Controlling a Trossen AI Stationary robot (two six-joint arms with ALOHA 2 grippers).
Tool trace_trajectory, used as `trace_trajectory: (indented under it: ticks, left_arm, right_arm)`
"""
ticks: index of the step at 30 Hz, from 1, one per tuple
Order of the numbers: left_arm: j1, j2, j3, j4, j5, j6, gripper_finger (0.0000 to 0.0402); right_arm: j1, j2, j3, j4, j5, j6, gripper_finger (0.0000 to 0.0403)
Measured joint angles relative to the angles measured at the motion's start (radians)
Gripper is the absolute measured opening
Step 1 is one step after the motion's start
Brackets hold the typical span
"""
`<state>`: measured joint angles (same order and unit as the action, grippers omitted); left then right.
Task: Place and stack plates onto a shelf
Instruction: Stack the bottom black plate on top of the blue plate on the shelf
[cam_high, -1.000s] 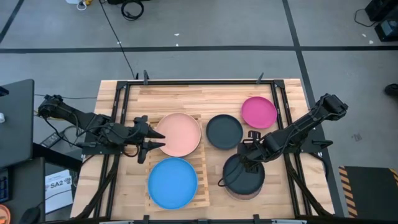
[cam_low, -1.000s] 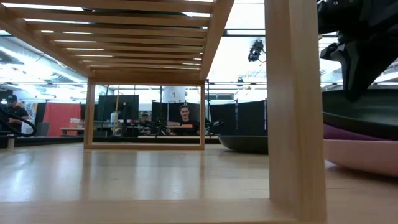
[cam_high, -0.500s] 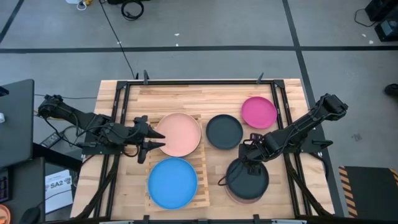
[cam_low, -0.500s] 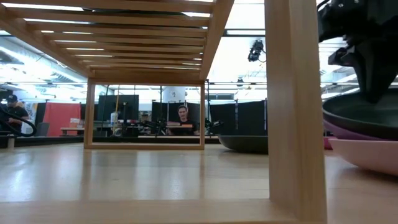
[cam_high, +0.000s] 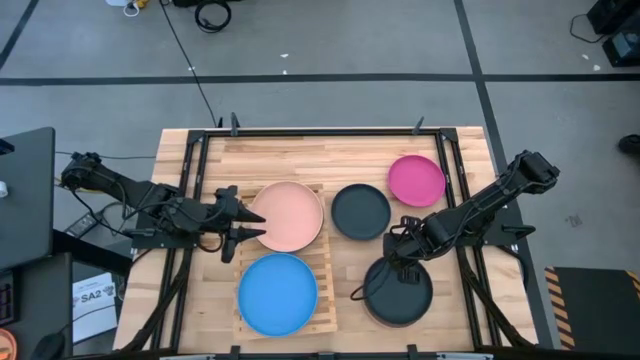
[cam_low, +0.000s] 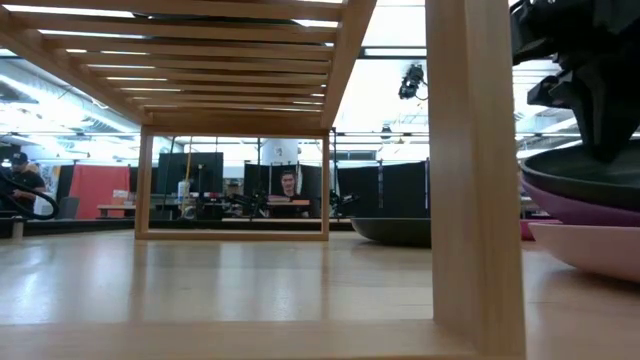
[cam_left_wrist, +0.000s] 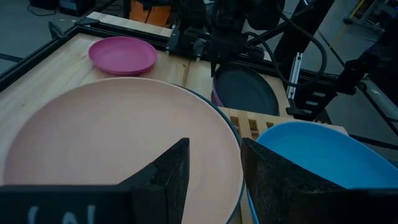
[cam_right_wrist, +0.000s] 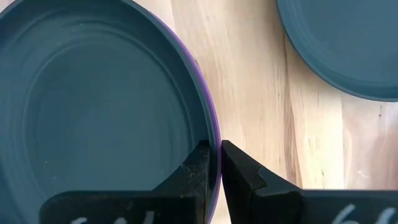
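A dark grey plate (cam_high: 398, 292) tops a pile near the table's right front, over a purple plate (cam_low: 585, 213) and a pale pink one (cam_low: 590, 250). My right gripper (cam_high: 404, 262) is shut on its far rim. A salmon plate (cam_high: 290, 215) and a blue plate (cam_high: 277, 293) lie on the slatted wooden shelf (cam_high: 322, 262). My left gripper (cam_high: 255, 225) hangs open over the salmon plate's left edge (cam_left_wrist: 214, 186), touching nothing. Another dark plate (cam_high: 360, 211) and a magenta plate (cam_high: 416, 180) rest on the tabletop. My right gripper pinches the dark grey plate's far rim (cam_right_wrist: 200, 127) between its two fingers, one finger (cam_right_wrist: 198, 167) inside the plate and one outside. The fingers come from above, pointing steeply down. The plate lies nearly flat on the purple plate, whose edge (cam_right_wrist: 213, 118) shows beside it.
A black metal frame (cam_high: 320, 130) runs round the plank tabletop. In the low view the shelf's wooden post (cam_low: 465, 170) stands close in front. Bare wood (cam_high: 290, 160) lies along the table's far side. People sit in the room beyond the table.
My right gripper has tipped more steeply downward at its place. The dark grey plate, held tilted above the pile, has come down onto the purple plate and now covers the pale plate's near edge in the high view.
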<state>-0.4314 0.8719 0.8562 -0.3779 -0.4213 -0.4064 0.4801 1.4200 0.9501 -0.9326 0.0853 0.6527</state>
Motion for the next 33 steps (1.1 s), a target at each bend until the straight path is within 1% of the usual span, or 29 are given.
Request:
trace_trajectory:
  ticks: [5,10,19,28,33]
  left_arm:
    - [0.000,0.000,0.000,0.000,0.000,0.001,0.0151]
    - [0.000,0.000,0.000,0.000,0.000,0.001,0.0151]
    - [0.000,0.000,0.000,0.000,0.000,0.001,0.0151]
    - [0.000,0.000,0.000,-0.001,0.000,0.001,0.0151]
    - [0.000,0.000,0.000,-0.001,0.000,0.001,0.0151]
  right_arm:
    - [0.000,0.000,-0.002,0.007,0.001,-0.001,0.0042]
    - [0.000,0.000,-0.055,0.097,-0.001,-0.001,0.0049]
    - [0.000,0.000,-0.074,0.110,0.002,-0.001,0.0039]
    - [0.000,0.000,-0.075,0.110,0.003,-0.001,0.0070]
    - [0.000,0.000,-0.075,0.110,0.002,-0.001,0.0074]
